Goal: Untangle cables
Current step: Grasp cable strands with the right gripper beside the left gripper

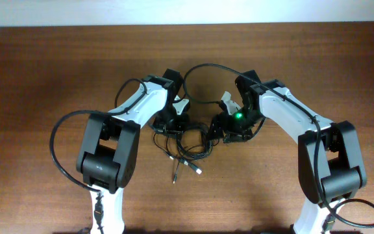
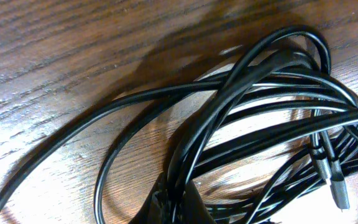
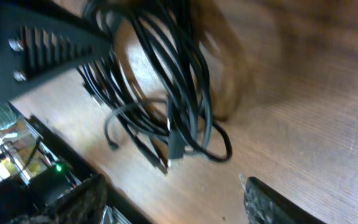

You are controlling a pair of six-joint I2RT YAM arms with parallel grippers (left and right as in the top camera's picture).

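– Brown wooden desk (image 1: 44,78), grain plain to see. Cables (image 1: 186,144) lie bunched at its middle, between both arms, with two plug ends trailing toward the near edge.
– Grippers?
– Right gripper (image 3: 173,180) is released, fingers wide apart, nothing between them, just short of the bunch. Left gripper (image 1: 174,122) sits at the bunch; it is clenched.
– Step in hand?
– Judged early: loops cross heavily and only a few strands lie apart. The next move calls for pinching one strand near a plug (image 2: 334,183) and drawing it outward while the other arm pins the rest.
– Containers?
– None seen.
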